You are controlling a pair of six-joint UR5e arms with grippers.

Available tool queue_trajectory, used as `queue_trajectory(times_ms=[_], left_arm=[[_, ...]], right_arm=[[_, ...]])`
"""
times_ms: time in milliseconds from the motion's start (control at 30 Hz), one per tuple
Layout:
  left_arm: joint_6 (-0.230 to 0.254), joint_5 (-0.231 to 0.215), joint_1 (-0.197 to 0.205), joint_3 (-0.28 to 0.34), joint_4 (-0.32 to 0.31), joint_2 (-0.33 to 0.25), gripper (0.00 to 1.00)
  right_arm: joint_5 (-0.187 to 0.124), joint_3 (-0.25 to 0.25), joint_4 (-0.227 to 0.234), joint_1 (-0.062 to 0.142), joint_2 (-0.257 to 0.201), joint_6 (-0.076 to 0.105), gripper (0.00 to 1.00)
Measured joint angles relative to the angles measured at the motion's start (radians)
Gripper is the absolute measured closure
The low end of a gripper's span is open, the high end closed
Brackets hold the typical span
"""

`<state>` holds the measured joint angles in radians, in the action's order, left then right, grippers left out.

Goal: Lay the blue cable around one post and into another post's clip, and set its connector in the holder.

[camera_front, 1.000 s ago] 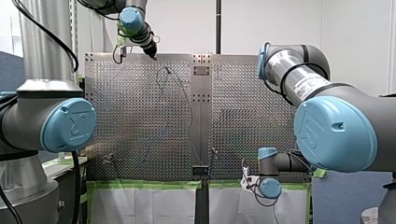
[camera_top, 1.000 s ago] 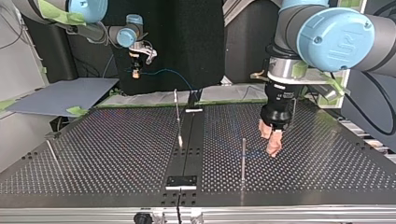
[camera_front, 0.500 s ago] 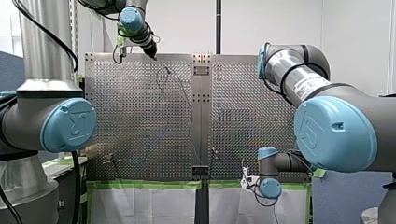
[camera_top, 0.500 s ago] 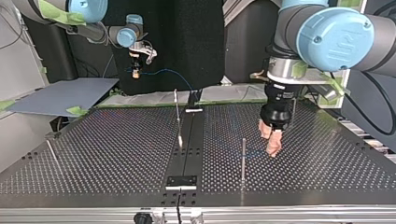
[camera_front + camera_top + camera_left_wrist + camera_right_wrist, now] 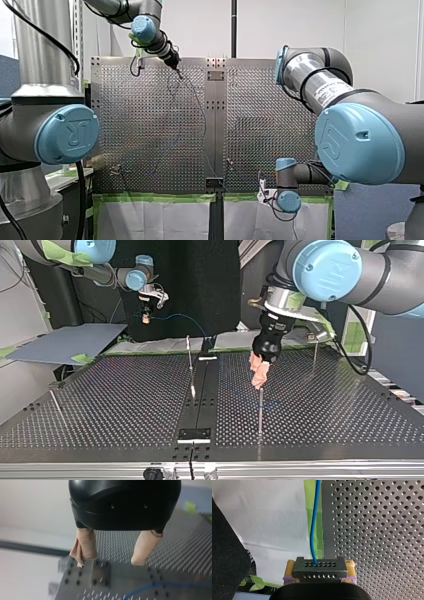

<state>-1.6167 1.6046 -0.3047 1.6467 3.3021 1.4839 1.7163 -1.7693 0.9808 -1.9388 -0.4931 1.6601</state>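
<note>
Top view puts my left gripper (image 5: 259, 384) right over the tip of the thin post (image 5: 260, 410). Half a second ago it hung lower and off toward that view's right, so I have swung it across and up. Its beige fingers (image 5: 85, 545) are spread with nothing between them. The left wrist view shows the blue cable (image 5: 150, 586) lying on the perforated table (image 5: 125, 400) ahead of them, not caught. My right gripper (image 5: 319, 564) has not budged: it waits past the table's far edge, yellow pads pinching the black connector (image 5: 319, 568), with the cable running out of it. I read the shift as lining up on this post to take the slack beside it. Whether the cable already rounds the post I cannot tell, and seating the connector is yet to come.
</note>
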Motion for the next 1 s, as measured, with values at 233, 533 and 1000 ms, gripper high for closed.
queue_trajectory(times_ms=[233, 533, 1000], left_arm=[[-0.033, 0.015, -0.067, 0.069, -0.069, 0.001, 0.0], [-0.048, 0.08, -0.149, 0.151, -0.15, 0.004, 0.0], [-0.043, 0.086, -0.266, 0.269, -0.269, 0.096, 0.0]], right_arm=[[0.0, 0.0, -0.002, -0.006, -0.001, 0.0, 0.95], [0.002, -0.002, -0.004, -0.013, -0.003, 0.0, 0.95], [0.007, -0.023, -0.001, -0.03, -0.03, 0.0, 0.95]])
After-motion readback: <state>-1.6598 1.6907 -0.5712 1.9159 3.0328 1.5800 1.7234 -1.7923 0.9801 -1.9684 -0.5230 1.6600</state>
